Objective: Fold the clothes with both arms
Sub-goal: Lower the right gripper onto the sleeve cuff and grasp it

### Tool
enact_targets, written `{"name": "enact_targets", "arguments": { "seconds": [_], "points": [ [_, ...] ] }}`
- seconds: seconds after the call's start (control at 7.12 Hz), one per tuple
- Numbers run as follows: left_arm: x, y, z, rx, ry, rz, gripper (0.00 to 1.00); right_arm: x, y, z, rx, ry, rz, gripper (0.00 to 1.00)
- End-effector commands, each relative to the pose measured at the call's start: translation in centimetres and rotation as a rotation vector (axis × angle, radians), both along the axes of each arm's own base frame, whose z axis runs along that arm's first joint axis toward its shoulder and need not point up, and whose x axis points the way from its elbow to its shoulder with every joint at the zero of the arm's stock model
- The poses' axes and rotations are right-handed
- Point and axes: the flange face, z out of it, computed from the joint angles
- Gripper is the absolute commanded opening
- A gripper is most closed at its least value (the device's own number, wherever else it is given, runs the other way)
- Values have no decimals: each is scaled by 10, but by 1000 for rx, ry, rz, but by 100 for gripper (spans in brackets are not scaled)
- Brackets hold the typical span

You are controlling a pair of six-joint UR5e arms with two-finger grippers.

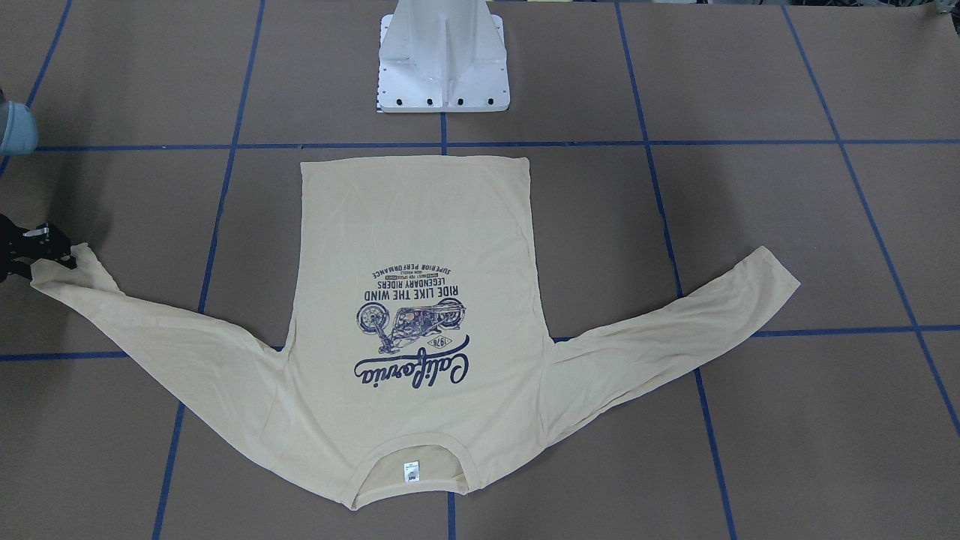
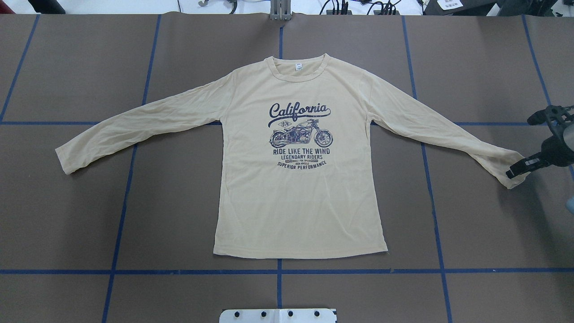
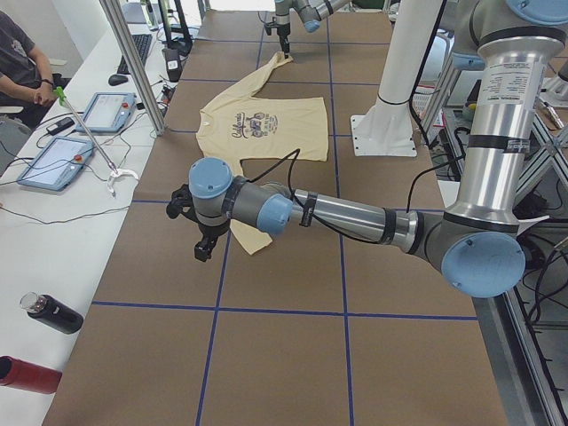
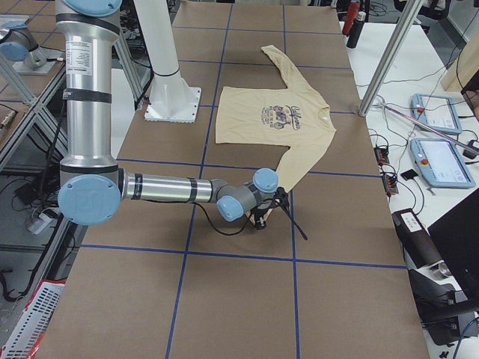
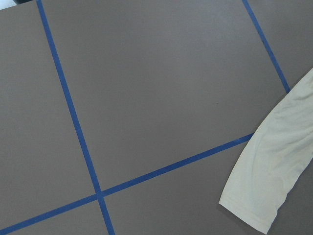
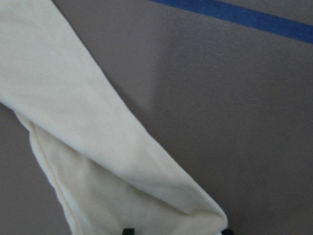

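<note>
Left fingers (image 3: 203,252): hang above the tabletop (image 2: 134,215), outside the overhead view. Seen only from the side cam, spread, not pressed together. Left cuff (image 5: 254,205) lies flat just beside them, at lower right in their wrist cam, apparently not touched.

Between the two sets of fingers, well apart from both: T-shirt (image 2: 296,202), print up, spread flat w/ sleeves angled outward. Neck (image 2: 298,74) is on the side away from the robot, hem (image 2: 300,255) nearest its base.

Right cuff (image 6: 146,186) sits right at the right fingers (image 2: 515,170). Tips are spread, astride the cuff end, and the cloth betw. them is rumpled, not flat. Reads as not pinching yet, though only the very tips show in the wrist cam.

Handling (judgement):
- **Feel:** thin jersey, v. light, fully limp, no stiffness. It will hang + drag from whatever pt is held and stretch a bit under pull. Not fragile.
- **Risk:** the body may slide on the tabletop if one cuff is tugged alone.
- **Where to hold:** the cuffs, both layers in one pinch. Tips prob. need to press down to the tabletop first, else only the top layer comes up. Hemmed cuff edge = thickest, surest bite.
- **Move:** lift both sleeves evenly + low.
</note>
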Motion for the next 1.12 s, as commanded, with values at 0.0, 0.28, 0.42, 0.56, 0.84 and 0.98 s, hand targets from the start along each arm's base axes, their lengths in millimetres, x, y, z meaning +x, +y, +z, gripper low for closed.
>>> {"name": "enact_targets", "arguments": {
  "seconds": [0.0,0.28,0.42,0.56,0.84,0.98],
  "points": [
    [0,0,1,-2,0,0,100,-1,-3,-34,-23,-12,-6,0],
    [0,0,2,-3,-2,0,100,3,-4,-68,-28,-11,1,0],
    [0,0,2,-4,0,0,100,7,-4,-72,-20,-18,9,0],
    [0,0,2,-5,-1,-1,100,8,-3,-74,-19,-22,8,0],
    [0,-4,-3,2,-1,-2,100,3,-9,-86,1,-34,5,0],
    [0,-4,-3,2,-1,-2,100,-2,-15,-112,24,-70,4,0]
  ]
}}
